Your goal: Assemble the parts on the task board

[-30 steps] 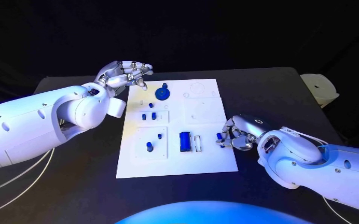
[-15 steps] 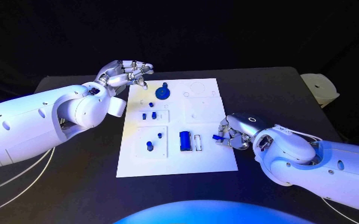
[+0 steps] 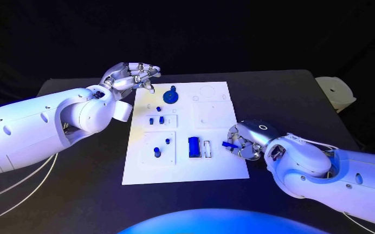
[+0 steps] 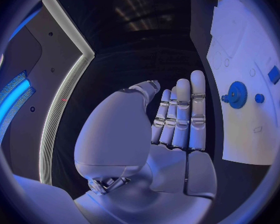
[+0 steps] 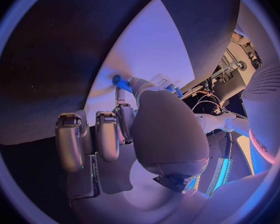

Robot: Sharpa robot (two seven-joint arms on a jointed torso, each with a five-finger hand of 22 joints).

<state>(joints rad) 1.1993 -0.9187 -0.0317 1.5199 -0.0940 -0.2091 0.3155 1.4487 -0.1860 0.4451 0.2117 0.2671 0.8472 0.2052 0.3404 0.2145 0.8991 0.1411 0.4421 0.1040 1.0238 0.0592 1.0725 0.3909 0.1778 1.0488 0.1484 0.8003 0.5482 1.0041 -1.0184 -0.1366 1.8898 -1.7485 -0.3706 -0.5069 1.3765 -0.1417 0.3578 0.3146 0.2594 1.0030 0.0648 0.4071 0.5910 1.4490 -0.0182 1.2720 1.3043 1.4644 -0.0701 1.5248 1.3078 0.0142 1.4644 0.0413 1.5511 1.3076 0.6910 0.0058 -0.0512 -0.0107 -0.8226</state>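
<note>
The right hand [image 3: 249, 141] pinches a small blue part [image 3: 227, 144] over the task board's [image 3: 222, 169] right edge. The left hand [image 3: 129, 77], fingers loosely apart and empty, hovers off the board's far left corner near the blue gear [image 3: 171, 97].

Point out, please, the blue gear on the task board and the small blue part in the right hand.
blue gear [image 3: 171, 97], head view, on its round face.
small blue part [image 3: 227, 144], head view, on its exposed end.

Black table [image 3: 281, 96]; pale cylindrical container [image 3: 336, 93] at its far right edge, well apart from any fingers.
</note>
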